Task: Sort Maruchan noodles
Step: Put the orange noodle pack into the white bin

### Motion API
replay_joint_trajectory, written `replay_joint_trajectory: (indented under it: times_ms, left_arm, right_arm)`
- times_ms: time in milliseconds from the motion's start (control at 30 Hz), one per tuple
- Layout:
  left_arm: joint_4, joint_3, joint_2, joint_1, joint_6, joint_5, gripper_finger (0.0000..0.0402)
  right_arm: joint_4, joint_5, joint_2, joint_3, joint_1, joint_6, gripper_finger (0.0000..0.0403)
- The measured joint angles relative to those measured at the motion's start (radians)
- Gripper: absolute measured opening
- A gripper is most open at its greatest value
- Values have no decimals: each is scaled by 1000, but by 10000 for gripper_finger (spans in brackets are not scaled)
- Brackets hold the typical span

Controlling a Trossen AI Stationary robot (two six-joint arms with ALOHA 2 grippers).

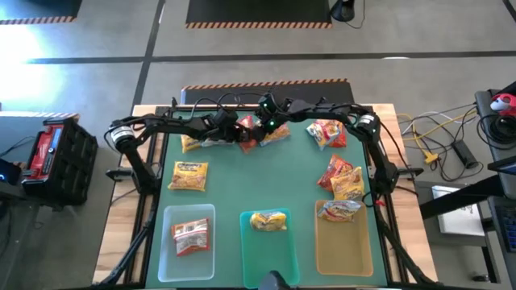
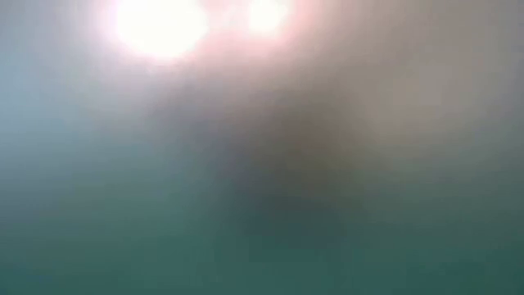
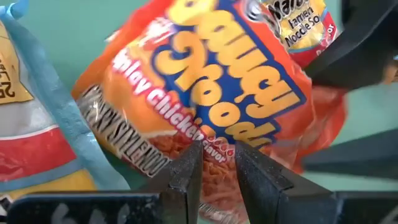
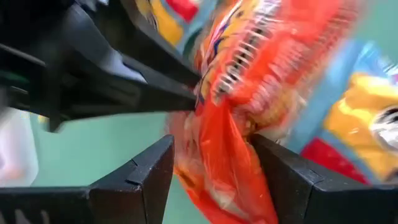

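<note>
Both grippers meet over the far middle of the green mat at an orange-red noodle packet (image 1: 247, 134). It fills the left wrist view (image 3: 211, 81) and the right wrist view (image 4: 249, 93). My left gripper (image 1: 234, 126) (image 3: 217, 165) comes from the table's left and is shut on it. My right gripper (image 1: 268, 122) (image 4: 211, 162) comes from the right and is closing on its other end. Yellow packets (image 1: 193, 142) (image 1: 278, 134) lie beside it. The low view is a blur. My left gripper pinches the orange packet's edge (image 3: 214, 146) beside the printed flavour line, between its two fingers. It comes slanting down from the table's left. My right gripper has the packet's bunched, crinkled end (image 4: 214, 143) between its two fingers (image 4: 155, 168), coming from the table's right. Whether the packet rests on the mat cannot be seen.
Near the table's near edge stand a clear tray (image 1: 169, 266) with a red-white packet (image 1: 191, 236), a teal tray (image 1: 268, 262) with a yellow packet (image 1: 269, 220), and an amber tray (image 1: 344, 254). Loose packets lie at left (image 1: 187, 176) and right (image 1: 326, 133) (image 1: 342, 177) (image 1: 339, 211).
</note>
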Motion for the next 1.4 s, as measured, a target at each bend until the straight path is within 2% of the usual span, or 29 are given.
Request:
replay_joint_trajectory:
  times_ms: [167,400,600,800,967,1233,1400]
  left_arm:
    - [4,-1,0,0,5,-1,79]
    - [6,-2,-7,1,9,36,79]
    - [-60,-4,-87,1,86,92,79]
    - [-236,-3,-232,0,229,137,79]
    - [-282,-3,-356,-2,350,192,79]
    - [-286,-8,-437,-2,330,199,80]
    - [-307,-4,-445,-6,322,202,108]
  right_arm:
    - [-5,39,11,3,21,-15,164]
    - [-3,44,10,4,22,-15,77]
    - [-12,33,4,6,21,-44,17]
    - [-96,53,-21,7,11,-132,11]
    - [-204,47,-63,9,14,-324,10]
    - [-296,19,-134,9,24,-532,10]
    - [-325,16,-184,10,31,-621,11]
